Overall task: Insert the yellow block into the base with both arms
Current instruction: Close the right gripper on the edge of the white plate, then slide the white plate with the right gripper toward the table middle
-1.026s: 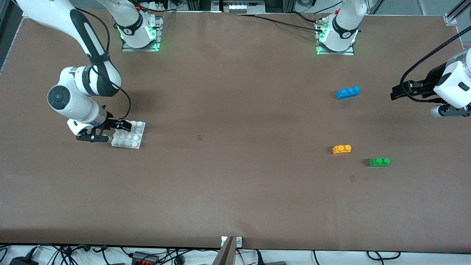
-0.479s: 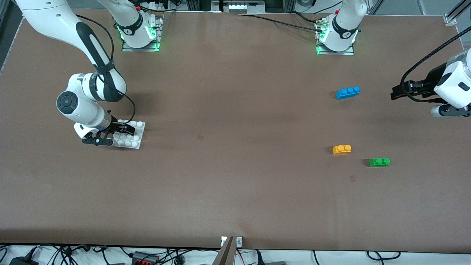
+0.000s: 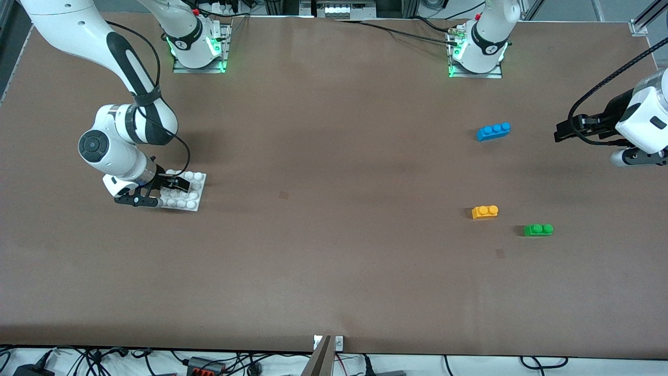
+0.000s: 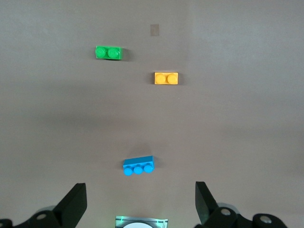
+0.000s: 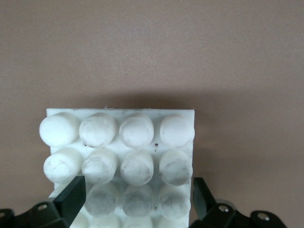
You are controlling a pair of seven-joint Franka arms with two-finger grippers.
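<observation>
The white studded base (image 3: pixel 189 191) lies flat on the table at the right arm's end. My right gripper (image 3: pixel 156 191) is low over its edge and open, one finger over the plate and the other by its side. In the right wrist view the base (image 5: pixel 118 137) fills the gap between the fingers (image 5: pixel 72 198) of the right gripper (image 5: pixel 137 199). The yellow block (image 3: pixel 485 211) (image 4: pixel 166 78) lies untouched toward the left arm's end. My left gripper (image 3: pixel 566 129) (image 4: pixel 140 204) hangs open and empty above the table at that end.
A blue three-stud brick (image 3: pixel 493 131) (image 4: pixel 138 165) lies farther from the front camera than the yellow block. A green two-stud brick (image 3: pixel 538 230) (image 4: pixel 108 52) lies beside the yellow block, slightly nearer. The left arm's base (image 3: pixel 477 52) stands at the table's back edge.
My right gripper has lowered over the base's edge. The left arm and the three bricks have not moved.
</observation>
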